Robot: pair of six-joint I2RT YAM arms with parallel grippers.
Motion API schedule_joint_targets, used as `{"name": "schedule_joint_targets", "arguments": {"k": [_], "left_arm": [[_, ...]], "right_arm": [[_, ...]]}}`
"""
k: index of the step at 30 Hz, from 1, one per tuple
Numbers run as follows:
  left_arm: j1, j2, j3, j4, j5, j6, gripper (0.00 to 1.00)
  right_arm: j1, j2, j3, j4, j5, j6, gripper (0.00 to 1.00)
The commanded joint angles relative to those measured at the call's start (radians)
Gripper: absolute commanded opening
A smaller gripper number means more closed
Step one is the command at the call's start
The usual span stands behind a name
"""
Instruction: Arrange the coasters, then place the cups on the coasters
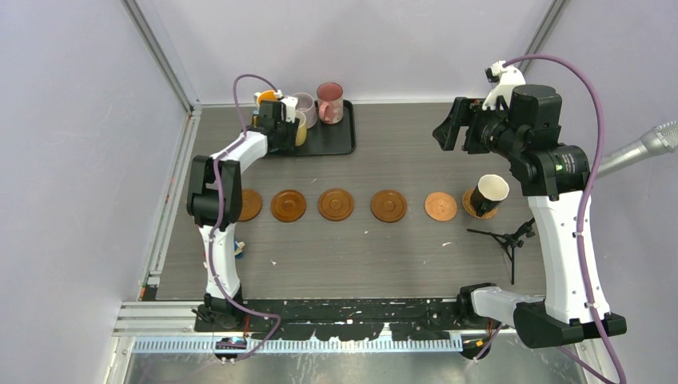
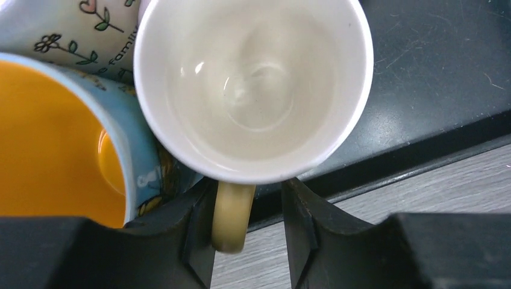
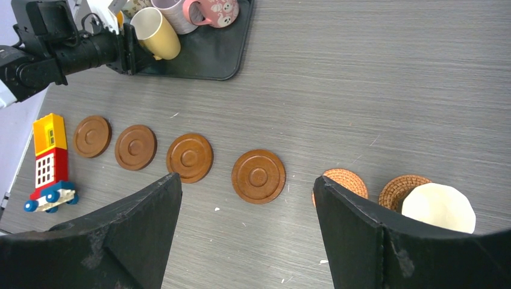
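Observation:
Six round brown coasters lie in a row across the table, the four left ones wooden (image 1: 336, 204) (image 3: 189, 158) and the two right ones woven (image 1: 440, 206) (image 3: 344, 179). A black cup with a white inside (image 1: 489, 194) (image 3: 438, 208) stands on the rightmost coaster. The black tray (image 1: 332, 138) holds the pink (image 1: 329, 100), lilac (image 1: 305, 104), orange-inside (image 2: 48, 144) and cream-yellow (image 2: 253, 90) cups. My left gripper (image 2: 248, 195) straddles the cream-yellow cup's handle (image 2: 232, 217). Its left finger touches the handle and a gap remains at the right finger. My right gripper (image 3: 246, 179) hangs open and empty above the table.
A toy block vehicle (image 3: 50, 162) lies left of the coaster row, near the left arm's base. A small black tripod (image 1: 504, 240) stands by the right arm, and a microphone (image 1: 648, 148) pokes in from the right wall.

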Motion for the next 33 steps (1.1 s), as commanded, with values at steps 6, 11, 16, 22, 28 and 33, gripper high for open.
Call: {"name": "schedule_joint_targets", "arguments": {"k": [6,11,16,22,28,33], "left_arm": [[-0.001,0.054,0.126,0.002,-0.007,0.027,0.34],[-0.001,0.022,0.107,0.006,-0.007,0.020,0.02],[-0.004,-0.045,0.043,0.043,-0.002,0.007,0.00],[-0.020,-0.141,-0.056,0.126,0.044,0.019,0.00],[-0.058,-0.227,-0.159,0.245,0.079,0.042,0.00],[-0.139,-0.289,-0.216,0.326,0.081,0.067,0.00]], "right_arm": [[0.004,-0.014,0.028,0.016,0.022,-0.020,0.85],[0.004,-0.019,0.023,0.017,0.023,-0.022,0.85],[0.004,-0.022,0.026,0.020,0.021,-0.025,0.85],[0.004,-0.033,0.014,0.021,0.013,-0.024,0.85],[0.005,-0.052,0.000,0.022,0.012,-0.025,0.85],[0.004,-0.062,-0.002,0.023,0.010,-0.029,0.85]]}}
